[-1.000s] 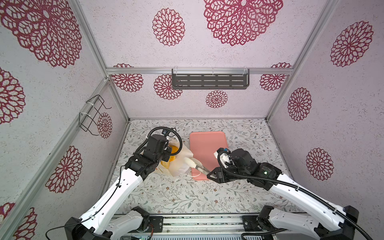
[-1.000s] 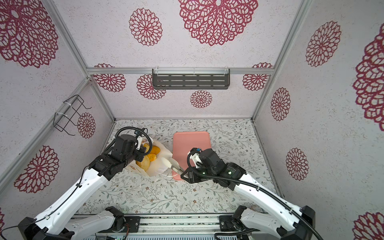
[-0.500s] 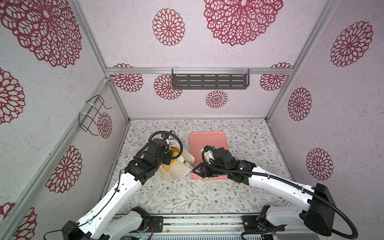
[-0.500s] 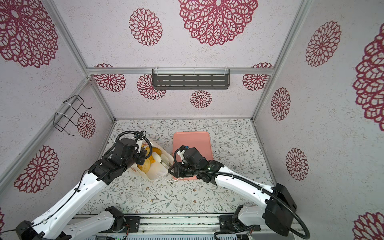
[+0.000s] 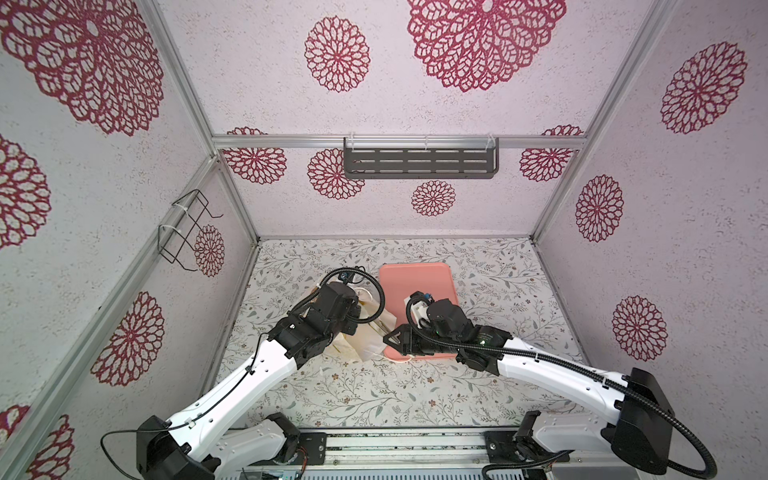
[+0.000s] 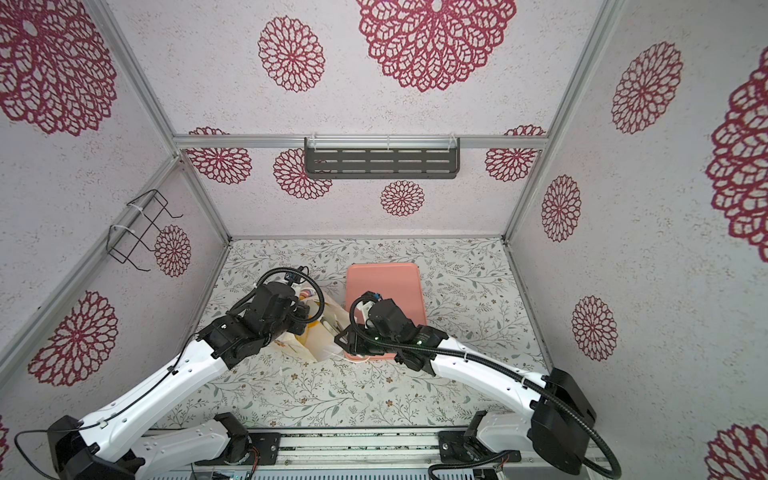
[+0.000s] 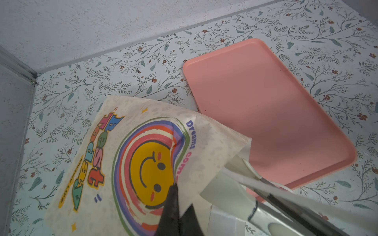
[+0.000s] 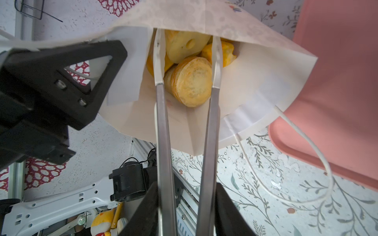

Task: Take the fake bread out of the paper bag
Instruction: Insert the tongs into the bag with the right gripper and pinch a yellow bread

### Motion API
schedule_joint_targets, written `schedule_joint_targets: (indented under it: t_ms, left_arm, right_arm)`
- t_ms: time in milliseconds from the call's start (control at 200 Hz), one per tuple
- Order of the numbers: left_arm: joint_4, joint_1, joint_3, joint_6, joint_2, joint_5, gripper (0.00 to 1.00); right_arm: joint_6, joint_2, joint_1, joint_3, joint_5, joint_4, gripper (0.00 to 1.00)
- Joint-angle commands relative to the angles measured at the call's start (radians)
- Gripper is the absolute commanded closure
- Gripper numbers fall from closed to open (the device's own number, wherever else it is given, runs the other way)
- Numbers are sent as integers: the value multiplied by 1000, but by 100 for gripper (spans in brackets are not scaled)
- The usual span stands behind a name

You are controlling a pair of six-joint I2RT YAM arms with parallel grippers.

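The paper bag (image 7: 122,163) lies tilted on the table, smiley print up, left of the pink tray in both top views (image 5: 370,332) (image 6: 320,349). My left gripper (image 7: 176,190) is shut on the edge of its mouth and holds it up. My right gripper (image 8: 186,188) (image 5: 395,337), part open, holds metal tongs (image 8: 161,122) that reach into the mouth. Their white tips stand either side of a round flaky piece of fake bread (image 8: 192,81) with a gap on each side. A ring-shaped piece (image 8: 184,45) and an orange piece (image 8: 225,53) lie deeper inside.
The flat pink tray (image 5: 419,286) (image 7: 266,102) sits right beside the bag, its near corner under my right wrist. A white cord handle (image 8: 306,163) trails onto the floral table. A wire rack (image 5: 183,232) hangs on the left wall, a grey shelf (image 5: 419,162) on the back wall.
My right arm has swung left toward the bag and the tongs have gone into its mouth. My left arm has shifted over the bag and covers more of it from above.
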Motion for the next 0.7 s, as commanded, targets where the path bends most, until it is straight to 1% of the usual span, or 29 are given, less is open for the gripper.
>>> schedule_joint_targets:
  t_ms: [0, 125, 475, 695]
  left_arm:
    - [14, -30, 12, -34, 15, -34, 100]
    - [9, -44, 9, -42, 20, -44, 100]
    - [3, -53, -5, -45, -14, -59, 100]
    - [1, -55, -11, -45, -17, -59, 100]
  right_arm:
    - [47, -56, 7, -16, 11, 75, 59]
    - [57, -58, 7, -32, 11, 86, 58]
    - [109, -44, 9, -61, -15, 199, 58]
    - [120, -21, 9, -69, -12, 192, 58]
